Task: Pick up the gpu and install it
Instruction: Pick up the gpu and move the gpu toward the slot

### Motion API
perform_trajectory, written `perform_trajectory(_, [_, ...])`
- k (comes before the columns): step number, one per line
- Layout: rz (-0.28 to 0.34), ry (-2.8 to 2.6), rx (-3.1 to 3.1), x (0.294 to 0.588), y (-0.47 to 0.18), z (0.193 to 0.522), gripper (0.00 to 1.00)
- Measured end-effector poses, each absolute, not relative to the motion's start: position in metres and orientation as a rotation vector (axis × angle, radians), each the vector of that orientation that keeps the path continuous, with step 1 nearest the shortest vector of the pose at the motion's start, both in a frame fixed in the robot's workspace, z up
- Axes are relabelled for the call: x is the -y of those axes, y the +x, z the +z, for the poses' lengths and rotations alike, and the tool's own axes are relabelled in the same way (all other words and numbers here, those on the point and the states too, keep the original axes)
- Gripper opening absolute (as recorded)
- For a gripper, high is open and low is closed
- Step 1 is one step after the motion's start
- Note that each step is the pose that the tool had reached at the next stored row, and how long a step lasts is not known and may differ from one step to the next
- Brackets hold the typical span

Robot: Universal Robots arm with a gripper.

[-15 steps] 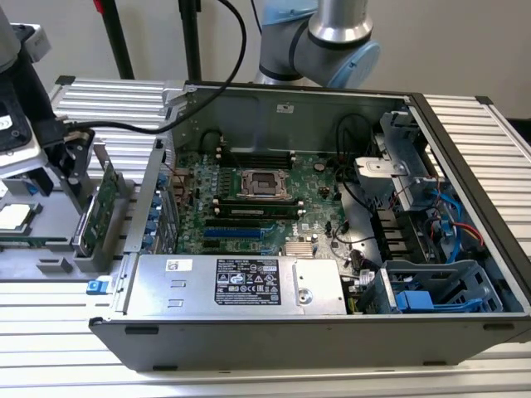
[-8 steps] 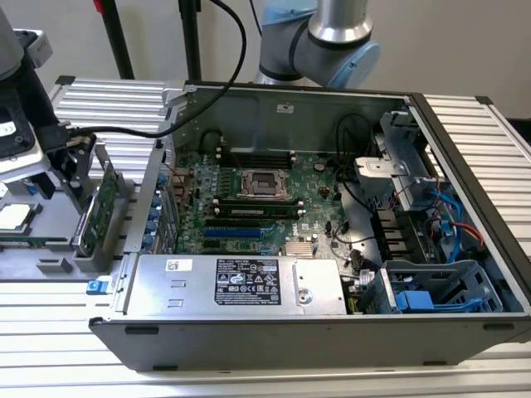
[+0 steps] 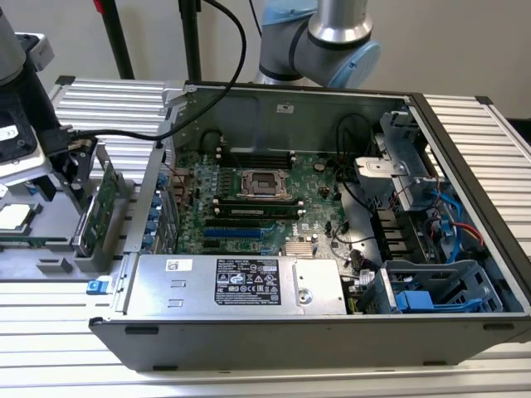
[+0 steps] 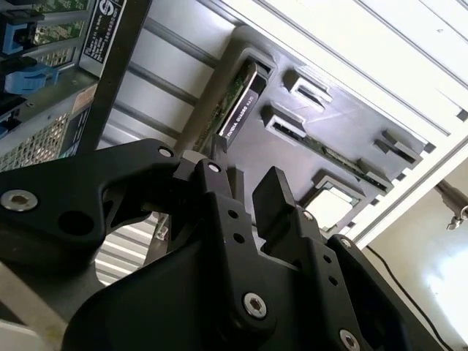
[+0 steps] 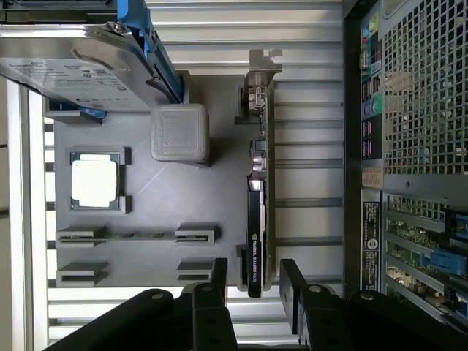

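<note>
The gpu (image 5: 257, 197) stands on its long edge in a slot of the grey parts tray (image 5: 168, 212), its black shroud on one face and its silver bracket at the far end. In the exterior view the gpu (image 3: 101, 207) is at the left, outside the computer case. My gripper (image 5: 256, 281) is open above the near end of the card, one finger on each side of its line, with nothing held. In the second wrist view the black fingers (image 4: 274, 194) hang apart, short of the gpu (image 4: 238, 106). The gripper (image 3: 76, 166) is just above the card in the exterior view.
The open computer case (image 3: 316, 191) fills the middle, with the green motherboard (image 3: 249, 199) and a silver power supply (image 3: 241, 282) inside. The tray also carries a processor chip (image 5: 95, 181), a grey block (image 5: 179, 131) and a hard drive (image 5: 80, 69). The case's rear panel (image 5: 424, 110) is close beside the tray.
</note>
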State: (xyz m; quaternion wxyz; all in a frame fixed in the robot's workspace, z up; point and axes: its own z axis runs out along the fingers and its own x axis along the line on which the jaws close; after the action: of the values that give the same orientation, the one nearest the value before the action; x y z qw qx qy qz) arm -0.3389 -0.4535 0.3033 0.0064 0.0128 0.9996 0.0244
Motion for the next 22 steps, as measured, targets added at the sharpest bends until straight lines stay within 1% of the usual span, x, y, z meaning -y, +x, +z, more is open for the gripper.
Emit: perform_trajectory(22, [0.076, 0.040, -3.128, 0.4556, -0.3383, 0.2938, 1.00])
